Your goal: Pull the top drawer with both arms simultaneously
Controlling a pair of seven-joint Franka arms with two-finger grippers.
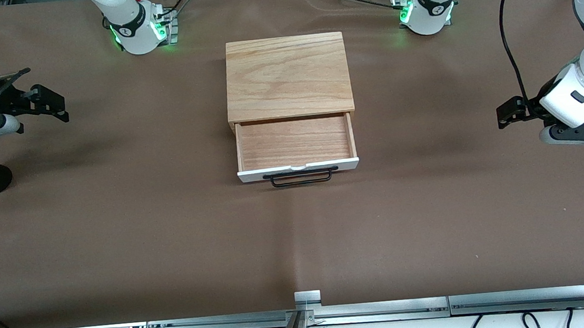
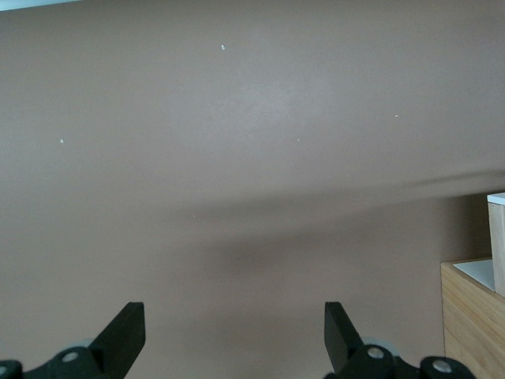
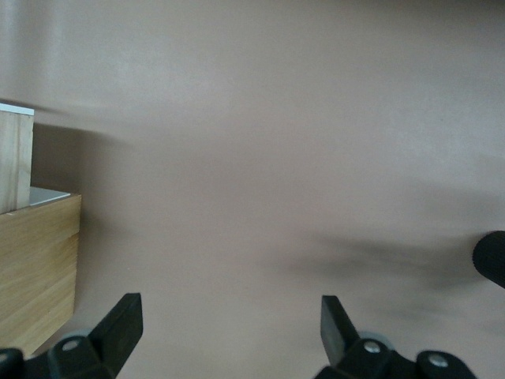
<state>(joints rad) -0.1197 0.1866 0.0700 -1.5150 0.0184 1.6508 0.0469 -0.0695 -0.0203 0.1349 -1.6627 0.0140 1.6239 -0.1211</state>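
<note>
Looking down at the table, I see the top drawer [image 1: 295,145] already drawn well out of its box [image 1: 288,75], its black handle [image 1: 301,177] facing the front camera. I judge the pull finished, which explains why both arms hang clear. The left gripper [image 2: 230,335] hovers over bare mat toward its own end of the table, fingers spread wide, holding nothing. The right gripper [image 3: 227,332] does likewise at its end. I can read no labels or writing.

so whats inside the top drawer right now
Nothing shows in the top drawer: only its bare wood floor. Its rear part is covered by the box's lid panel, so that part cannot be seen.
</note>
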